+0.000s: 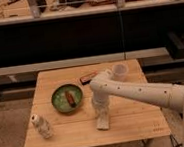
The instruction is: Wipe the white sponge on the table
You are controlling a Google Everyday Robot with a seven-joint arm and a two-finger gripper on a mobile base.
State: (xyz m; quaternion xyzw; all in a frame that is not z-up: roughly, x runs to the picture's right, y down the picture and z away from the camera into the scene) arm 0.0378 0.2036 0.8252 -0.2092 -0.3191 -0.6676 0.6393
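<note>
The white sponge (pixel 103 121) is in my gripper over the light wooden table (pixel 136 120), near the middle front. My gripper (pixel 101 110) points straight down and holds its far end, at the end of my white arm that reaches in from the right. The lower part of the gripper blends with the sponge.
A green bowl (pixel 66 97) with a brown-red item in it stands left of the gripper. A white crinkled bottle (pixel 42 127) stands at the front left. A dark brown block (pixel 88 78) and a white cup (pixel 118 71) stand at the back. A small dark mark (pixel 156 127) is near the front right corner.
</note>
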